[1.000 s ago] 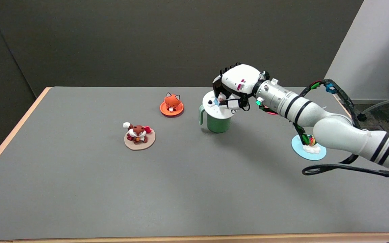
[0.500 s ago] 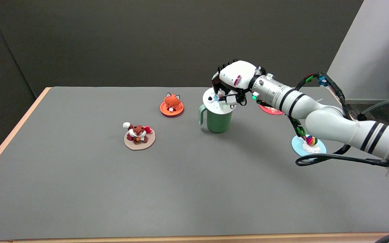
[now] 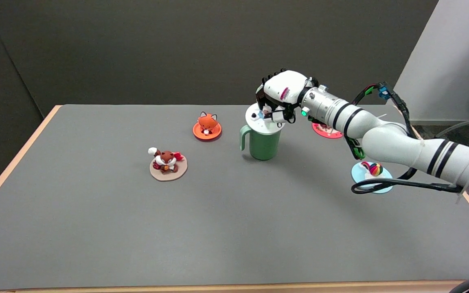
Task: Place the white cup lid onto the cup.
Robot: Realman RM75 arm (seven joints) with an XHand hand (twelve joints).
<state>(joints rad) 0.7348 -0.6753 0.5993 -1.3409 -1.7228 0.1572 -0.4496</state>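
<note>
Head view, from above the near side of the table. Right hand (image 3: 280, 94) over the green cup (image 3: 262, 143), arm reaching in from the lower right. White cup lid (image 3: 261, 121) across the mouth of the cup, apparently slightly tilted, far edge nearer the hand; full seating on the rim not discernible. Fingers curled down around a small figure on the lid's top, apparently pinching it; exact contact too small to confirm, though nothing else in the grasp. Cup upright, handle toward the picture's left, standing near the middle of the grey table (image 3: 96, 228).

Other items, all apart from the cup: orange fox lid (image 3: 207, 125) just to the left; brown fox lid (image 3: 168, 164) further left and nearer the camera; red lid (image 3: 326, 130) behind the forearm, partly hidden; pale blue lid (image 3: 372, 175) with a rainbow-coloured ball, under the arm on the right, a black cable lying across its near edge.

Step in hand, as judged: placement, final stage, lid at or on the rim but not yet released. Next move, as judged: small downward settling to level the lid on the rim, then spreading of the fingers off the figure, then a straight lift clear. Care needed against sideways drag on release, since a light lid may shift or a light cup may tip.
</note>
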